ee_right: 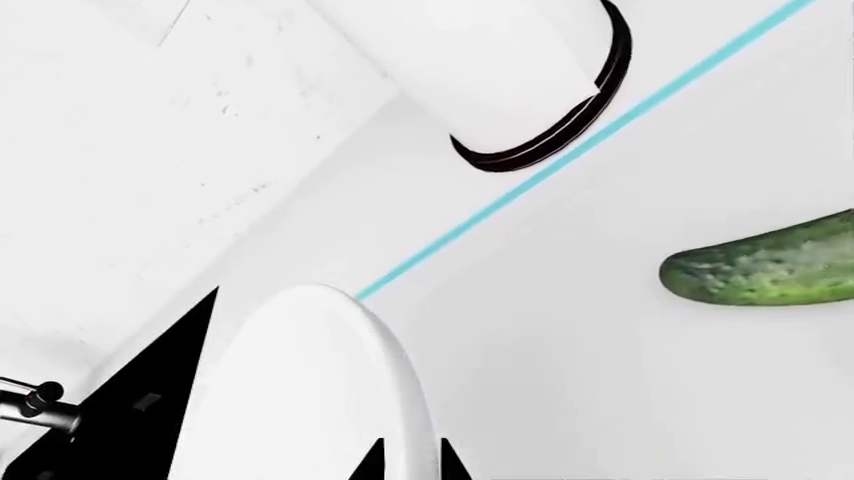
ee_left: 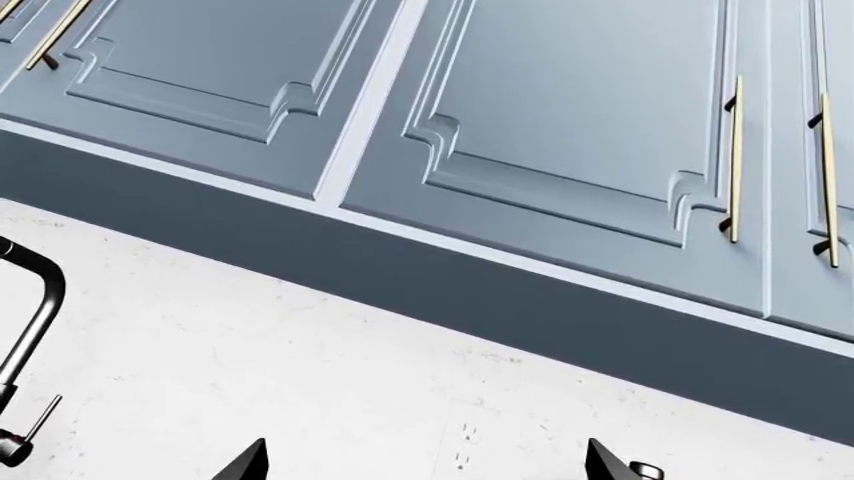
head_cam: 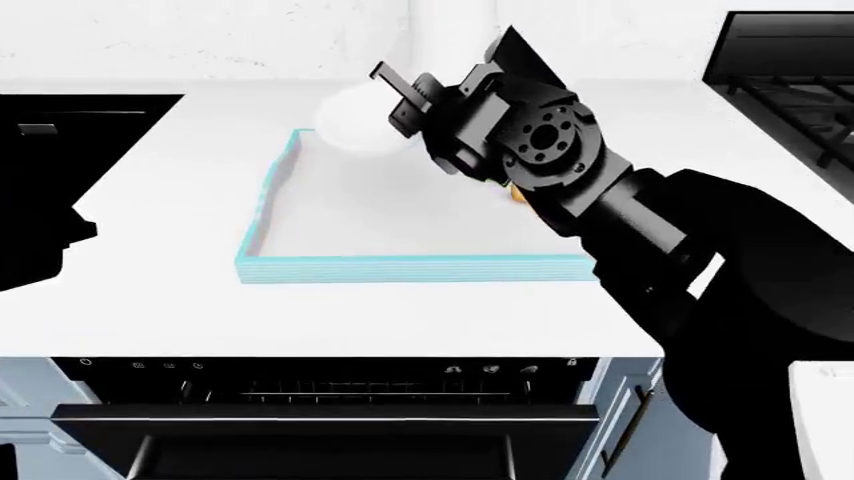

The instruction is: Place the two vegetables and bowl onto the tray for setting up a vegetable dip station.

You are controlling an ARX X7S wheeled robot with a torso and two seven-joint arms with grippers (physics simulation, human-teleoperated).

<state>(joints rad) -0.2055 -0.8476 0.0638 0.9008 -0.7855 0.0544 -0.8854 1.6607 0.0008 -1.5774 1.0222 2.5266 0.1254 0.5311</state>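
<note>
evidently the step in hand is the bowl: the right gripper (head_cam: 400,100) reaches over the far left corner of the tray (head_cam: 400,267), and the right wrist view shows the white bowl (ee_right: 314,400) right between its dark fingers, the rim running up close to the camera. the jaws look to be set on either side of the bowl's wall, but whether they pinch it or merely straddle it cannot be told. in the head view the bowl (head_cam: 350,118) sits at that far corner, overlapping the light blue rim, so it seems to be over the edge and not yet settled on the white floor.

the cucumber (ee_right: 767,262) lies on the tray side of the blue rim line, well apart from the bowl. a sliver of orange beside the right arm in the head view is probably the carrot (head_cam: 517,196), mostly hidden. the tall white cylinder with a black base (ee_right: 507,70) stands just outside the rim, near the bowl.

the left gripper (ee_left: 427,465) shows only two dark fingertips set wide apart with nothing between them, aimed at the wall cabinets (ee_left: 561,110).

judging from this, the next move calls for carrying the bowl inward past the rim, then lowering it flat on bare floor clear of the cucumber.
</note>
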